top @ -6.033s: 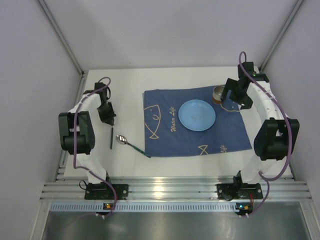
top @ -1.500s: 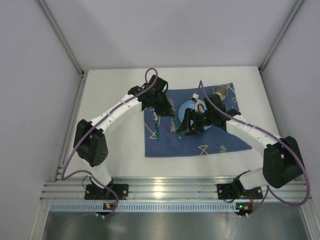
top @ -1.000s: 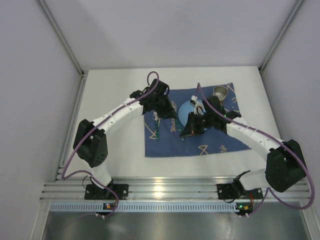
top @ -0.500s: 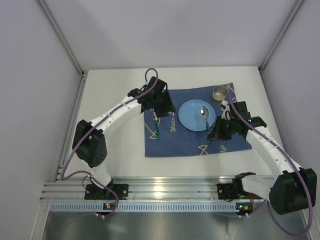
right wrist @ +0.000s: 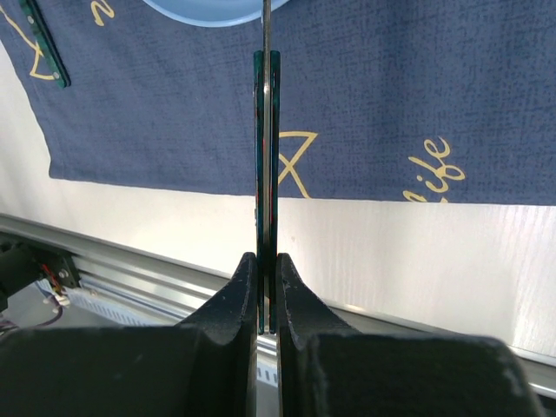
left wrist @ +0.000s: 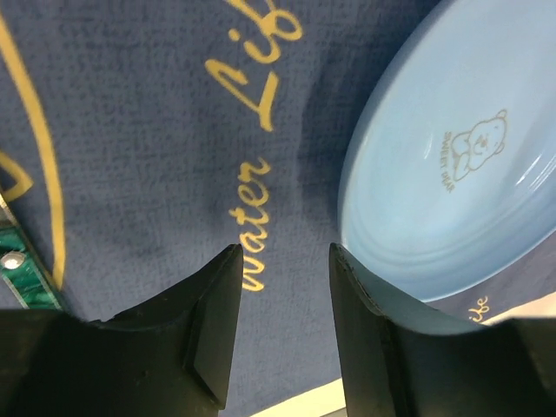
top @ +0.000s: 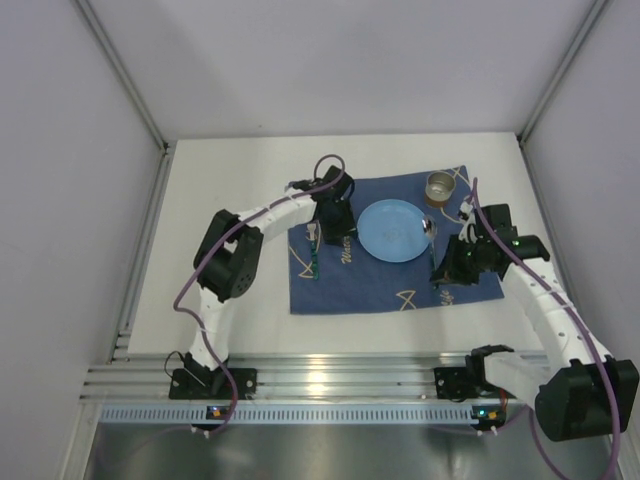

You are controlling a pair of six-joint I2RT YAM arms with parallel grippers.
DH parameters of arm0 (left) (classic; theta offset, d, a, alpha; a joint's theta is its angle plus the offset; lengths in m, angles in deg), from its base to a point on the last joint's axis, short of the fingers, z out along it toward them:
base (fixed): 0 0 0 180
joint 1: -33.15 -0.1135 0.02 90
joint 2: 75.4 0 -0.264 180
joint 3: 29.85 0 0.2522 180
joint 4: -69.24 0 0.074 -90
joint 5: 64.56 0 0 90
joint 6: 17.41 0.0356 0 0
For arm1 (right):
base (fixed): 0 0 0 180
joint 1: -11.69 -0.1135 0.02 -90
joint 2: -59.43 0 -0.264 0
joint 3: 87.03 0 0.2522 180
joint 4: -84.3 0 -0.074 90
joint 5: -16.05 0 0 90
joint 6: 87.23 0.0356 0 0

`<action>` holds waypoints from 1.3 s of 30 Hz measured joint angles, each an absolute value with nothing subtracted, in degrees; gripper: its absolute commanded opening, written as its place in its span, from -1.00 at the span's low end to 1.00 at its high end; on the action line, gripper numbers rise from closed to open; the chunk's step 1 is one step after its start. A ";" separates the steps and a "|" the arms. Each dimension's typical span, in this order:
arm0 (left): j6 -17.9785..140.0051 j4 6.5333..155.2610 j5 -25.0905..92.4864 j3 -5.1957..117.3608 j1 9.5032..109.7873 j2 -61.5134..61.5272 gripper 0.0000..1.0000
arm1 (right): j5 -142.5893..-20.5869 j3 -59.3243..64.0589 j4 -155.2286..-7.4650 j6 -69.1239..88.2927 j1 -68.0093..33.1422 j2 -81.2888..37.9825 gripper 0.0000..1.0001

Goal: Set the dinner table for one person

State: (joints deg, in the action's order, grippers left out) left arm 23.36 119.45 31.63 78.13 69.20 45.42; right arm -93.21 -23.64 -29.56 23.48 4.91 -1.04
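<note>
Our right gripper [right wrist: 267,261] is clamped on the near end of the spoon [top: 431,232], whose flat green handle sits edge-on between the fingers. From there the spoon runs toward the plate [top: 394,230], with its bowl at the plate's right rim. We judge it light, stiff and slick, so a hold this low on the handle could let it swivel. A grip nearer the middle would be steadier.

Our left gripper [left wrist: 282,254] hangs just left of the plate, jaws partly apart with nothing between them. Further left of the plate, a second green-handled utensil [top: 313,262] lies on the blue cloth [top: 340,285], which is soft and may ruck. A metal cup [top: 440,185] stands beyond the plate, to its right.

The white counter [top: 260,325] lies under the cloth and shows bare all round. It is rigid and fixed, and needs no hold.

Only the right wrist view shows the pinch, and only the top view shows the spoon's bowl. We cannot tell whether the spoon touches the cloth.
</note>
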 measured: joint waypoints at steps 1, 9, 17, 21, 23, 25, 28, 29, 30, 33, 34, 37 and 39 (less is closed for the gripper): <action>23.43 119.45 31.81 78.70 69.20 46.09 -0.02 | -93.24 -23.64 -29.45 23.50 4.95 -0.97 -1.00; 23.91 118.49 33.23 83.90 69.20 48.43 -0.06 | -92.93 -23.64 -28.56 23.37 5.15 -1.61 -1.00; 24.96 118.81 33.60 88.68 69.20 53.44 -0.17 | -92.56 -22.57 -28.25 22.85 5.96 -4.51 -1.00; 25.55 119.51 33.93 89.41 69.20 55.84 -0.62 | -92.60 -22.48 -28.51 22.69 6.15 -5.26 -1.00; 25.96 119.73 33.99 90.54 69.18 56.32 -0.78 | -92.58 -22.48 -28.53 22.67 6.26 -5.37 -1.00; 26.40 120.02 34.32 91.48 69.18 56.58 -0.92 | -92.60 -22.48 -28.56 22.43 6.39 -5.45 -1.00; 26.97 120.37 34.34 92.29 69.20 56.58 -0.96 | -92.60 -22.48 -28.56 22.26 6.68 -5.56 -1.00; 27.12 120.54 34.19 92.44 69.20 56.58 -0.99 | -92.62 -22.48 -28.58 22.23 6.70 -5.63 -1.00; 27.16 120.67 34.15 92.47 69.18 56.58 -1.00 | -92.65 -22.48 -28.62 22.23 6.72 -5.67 -1.00; 27.19 121.55 33.88 92.47 68.87 56.54 -1.00 | -92.91 -22.48 -28.95 22.21 6.74 -6.13 -1.00; 27.21 121.83 33.75 92.44 68.67 56.39 -1.00 | -93.06 -22.48 -29.10 22.21 6.79 -6.33 -1.00; 27.40 122.49 32.97 90.80 67.95 54.73 -1.00 | -93.37 -22.48 -29.63 22.08 6.94 -7.42 -1.00; 27.60 123.40 31.92 89.03 67.36 52.93 -1.00 | -93.52 -22.35 -29.93 21.91 7.03 -8.41 -1.00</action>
State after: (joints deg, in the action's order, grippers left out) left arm 27.60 123.40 31.92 89.03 67.36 52.93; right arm -93.52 -22.35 -29.93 21.91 7.03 -8.41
